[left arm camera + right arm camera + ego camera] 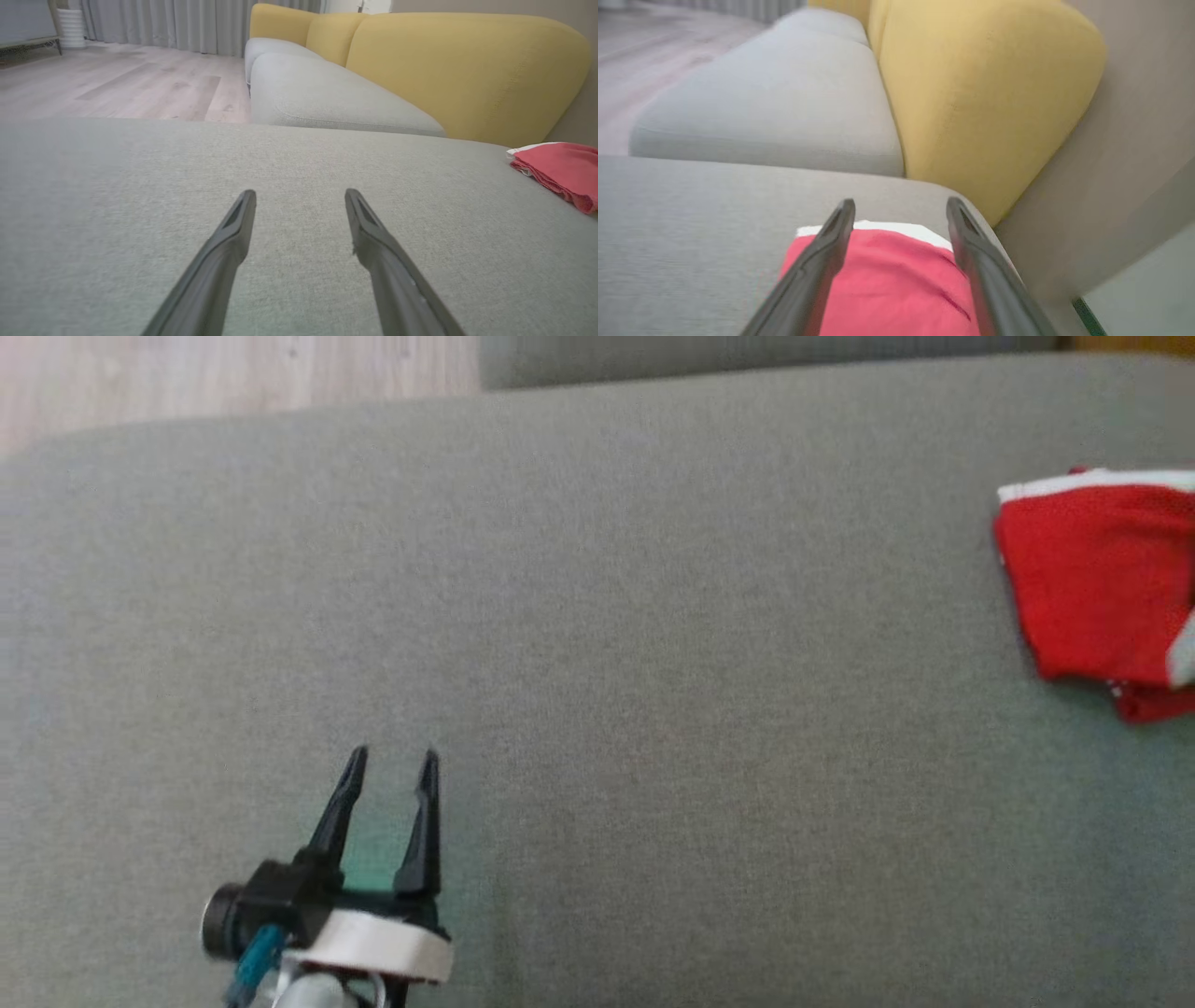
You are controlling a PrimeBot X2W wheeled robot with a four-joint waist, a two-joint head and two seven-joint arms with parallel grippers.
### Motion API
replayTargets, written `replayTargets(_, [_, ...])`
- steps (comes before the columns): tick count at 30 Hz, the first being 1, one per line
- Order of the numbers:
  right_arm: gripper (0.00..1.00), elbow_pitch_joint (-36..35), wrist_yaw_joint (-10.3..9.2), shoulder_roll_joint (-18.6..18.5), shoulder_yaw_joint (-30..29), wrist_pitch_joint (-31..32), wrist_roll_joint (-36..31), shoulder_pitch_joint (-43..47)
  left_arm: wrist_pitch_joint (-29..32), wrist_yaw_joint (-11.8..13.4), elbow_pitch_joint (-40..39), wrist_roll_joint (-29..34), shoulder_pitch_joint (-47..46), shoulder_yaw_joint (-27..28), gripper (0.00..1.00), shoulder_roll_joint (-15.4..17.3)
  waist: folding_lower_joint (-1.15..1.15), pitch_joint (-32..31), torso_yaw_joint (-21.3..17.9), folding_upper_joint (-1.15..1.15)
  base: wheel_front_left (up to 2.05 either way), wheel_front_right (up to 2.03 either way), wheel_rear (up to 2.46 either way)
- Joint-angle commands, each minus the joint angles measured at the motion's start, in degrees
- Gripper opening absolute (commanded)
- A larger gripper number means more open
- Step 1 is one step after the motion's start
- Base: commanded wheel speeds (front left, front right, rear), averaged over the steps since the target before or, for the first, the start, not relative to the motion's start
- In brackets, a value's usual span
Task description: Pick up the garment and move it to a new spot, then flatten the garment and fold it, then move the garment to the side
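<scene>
Noting folded red garment (1092, 588) near cushion (597, 616) edge; right hand (900, 203) spread wide over it, left hand (393, 754) wide, empty. Risk: snagging fabric on withdrawal, undoing fold.

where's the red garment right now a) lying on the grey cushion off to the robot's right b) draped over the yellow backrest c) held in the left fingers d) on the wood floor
a: the red garment lies on the grey cushion at the head view's right side, well apart from the open left fingers.
</scene>
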Motion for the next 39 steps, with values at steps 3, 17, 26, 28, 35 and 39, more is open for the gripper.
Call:
replayTargets(3, [1.0, -7.77, -0.04, 1.89, 1.87, -3.23, 1.62, 5.6, -0.31, 1.4, -2.34, -0.65, 0.92, 2.94, 1.0, 0.11, 0.01, -3.98, 1.16, 0.0, 0.0, 0.0, 0.0])
replayTargets(17, [1.0, -16.71, -0.04, 18.25, 4.92, -18.22, 2.13, 30.1, -0.31, 3.02, -0.06, 1.26, 5.22, 7.5, 1.0, 0.09, 0.01, -8.33, 1.41, 0.0, 0.0, 0.0, 0.0])
replayTargets(26, [1.0, -14.02, -0.04, 19.61, 7.91, -19.62, 3.08, 32.75, -0.31, 2.95, 1.11, 0.97, 6.86, 7.76, 1.0, 0.09, 0.01, -9.92, 0.99, 0.0, 0.0, 0.0, 0.0])
replayTargets(28, [1.0, -14.36, -0.04, 19.62, 8.32, -19.64, 3.86, 32.87, -0.31, 3.08, 0.93, 1.01, 6.98, 7.78, 1.0, 0.09, 0.01, -10.09, 1.04, 0.0, 0.0, 0.0, 0.0])
replayTargets(35, [0.0, -9.94, 0.0, 20.01, 7.83, -18.73, 4.49, 34.48, 0.14, 2.64, 4.34, 0.47, 9.3, 5.84, 0.0, -0.04, 0.01, -10.3, 1.19, 0.0, 0.0, 0.0, 0.0])
replayTargets(39, [0.0, -9.72, 0.0, 20.0, 7.61, -18.07, 6.95, 34.28, 0.86, 2.53, 4.7, -1.81, 8.98, 6.31, 0.0, -0.04, 0.01, -10.3, 1.13, 0.0, 0.0, 0.0, 0.0])
